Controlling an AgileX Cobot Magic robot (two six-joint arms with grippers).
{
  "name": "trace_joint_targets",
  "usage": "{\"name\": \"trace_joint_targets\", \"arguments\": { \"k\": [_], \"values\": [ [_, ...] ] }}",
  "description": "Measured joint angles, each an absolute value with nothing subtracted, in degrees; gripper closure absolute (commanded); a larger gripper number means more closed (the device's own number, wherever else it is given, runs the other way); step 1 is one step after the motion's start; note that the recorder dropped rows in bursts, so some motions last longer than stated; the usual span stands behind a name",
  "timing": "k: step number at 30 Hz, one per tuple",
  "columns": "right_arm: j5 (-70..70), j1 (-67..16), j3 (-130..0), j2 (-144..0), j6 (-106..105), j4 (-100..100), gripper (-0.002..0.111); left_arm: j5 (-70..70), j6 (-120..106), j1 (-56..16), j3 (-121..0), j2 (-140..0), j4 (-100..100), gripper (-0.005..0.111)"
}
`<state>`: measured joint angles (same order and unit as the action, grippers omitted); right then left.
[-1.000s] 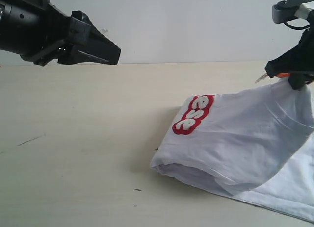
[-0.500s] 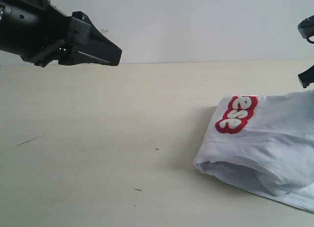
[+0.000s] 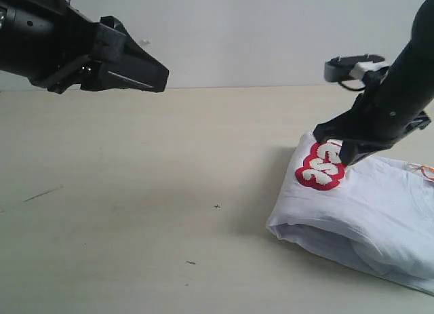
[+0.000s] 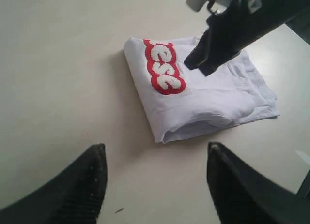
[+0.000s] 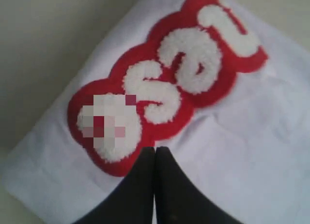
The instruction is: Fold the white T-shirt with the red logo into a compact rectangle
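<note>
In the exterior view, the white T-shirt (image 3: pixel 366 219) lay on the right of the surface (image 3: pixel 135 192), only partly folded, in a loose, uneven bundle with the red logo (image 3: pixel 319 168) on top. The right claw (image 3: pixel 344 152) stood just above the logo's end, and the left claw (image 3: pixel 159 75) hung in the air, well apart from the cloth.

From the left wrist, we saw that claw's jaws spread wide with nothing between them. The bundle's far layers stuck out unevenly.

From the right wrist, the right claw (image 5: pixel 155 154) was pinched tight, tips together at the logo's edge, with no cloth visibly caught. We could not tell whether it pressed on the shirt.

We judged the folding far from done, with the loose, spread part still to be straightened and folded.
</note>
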<state>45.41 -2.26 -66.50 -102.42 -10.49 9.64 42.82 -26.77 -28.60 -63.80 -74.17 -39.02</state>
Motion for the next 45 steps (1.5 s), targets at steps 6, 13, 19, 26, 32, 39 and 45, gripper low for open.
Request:
{"name": "trace_joint_targets", "arguments": {
  "k": [6,13,19,26,32,39,45],
  "values": [
    [34.1,-6.5,-65.7,-112.4,-9.3,9.6,0.108,41.6,-27.0,-28.6,-63.8,-72.9,-39.2,0.066],
    [28.2,-11.9,-68.9,-118.1,-8.9,9.5,0.108,39.8,-27.0,-28.6,-63.8,-69.9,-39.4,0.078],
    [27.1,-19.5,-73.5,-120.9,-11.5,9.3,0.108,39.4,-27.0,-28.6,-63.8,-67.8,-39.4,0.079],
    [30.8,-28.3,-78.1,-122.7,-15.6,11.6,0.108,39.4,-27.0,-28.6,-63.8,-66.6,-39.4,0.079],
    [33.0,-31.6,-81.2,-123.2,-13.6,14.0,0.107,39.7,-27.0,-28.6,-63.8,-66.3,-38.8,0.079],
    [35.9,-31.2,-82.6,-118.6,-0.9,5.1,0.069,40.6,-27.1,-28.6,-63.8,-66.3,-37.2,0.079],
    [44.8,-24.7,-82.2,-111.3,7.1,-2.2,0.056,40.7,-26.7,-28.6,-63.8,-66.3,-34.6,0.079]
  ]
}}
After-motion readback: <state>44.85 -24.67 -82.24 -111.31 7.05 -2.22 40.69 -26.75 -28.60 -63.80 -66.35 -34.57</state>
